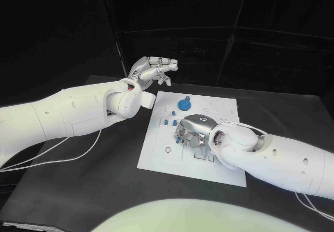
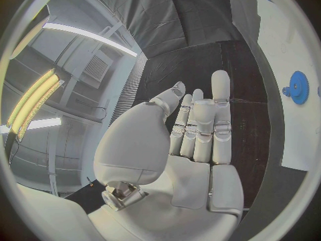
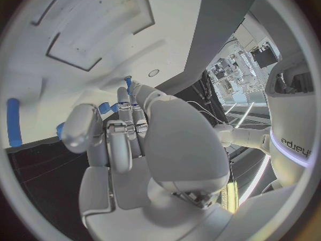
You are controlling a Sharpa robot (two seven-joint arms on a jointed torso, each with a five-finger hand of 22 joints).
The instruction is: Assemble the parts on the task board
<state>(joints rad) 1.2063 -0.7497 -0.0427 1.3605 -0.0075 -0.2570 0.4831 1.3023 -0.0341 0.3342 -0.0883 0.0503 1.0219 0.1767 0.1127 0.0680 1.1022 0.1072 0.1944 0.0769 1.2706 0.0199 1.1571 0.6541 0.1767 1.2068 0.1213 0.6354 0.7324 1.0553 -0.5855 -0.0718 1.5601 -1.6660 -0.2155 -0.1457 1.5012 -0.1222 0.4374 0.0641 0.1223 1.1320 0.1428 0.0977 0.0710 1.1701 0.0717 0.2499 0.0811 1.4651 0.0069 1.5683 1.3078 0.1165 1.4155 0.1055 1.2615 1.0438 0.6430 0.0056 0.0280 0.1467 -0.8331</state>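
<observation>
Right arm nearest, reaching in over task board. Task board taken as landmark: white plate lying flat mid-table.

Right hand down over board's middle, fingers curled together round small blue parts; blue shows between fingertips in right wrist view. Looks like a pinch on one piece, though exact hold partly hidden by the palm.

Left hand raised beyond board's far left corner, well clear of it, holding nothing; fingers partly bent, one curled in toward the palm, thumb apart.

Blue gear on board's far part, untouched. Short blue pegs between gear and right hand, one lying flat near board's left edge.

Step judged: right hand picking or seating a small part near board's centre recesses. Next move likely needs a steady pinch, part aligned with its hole before pressing. Left hand idle; could brace board.
</observation>
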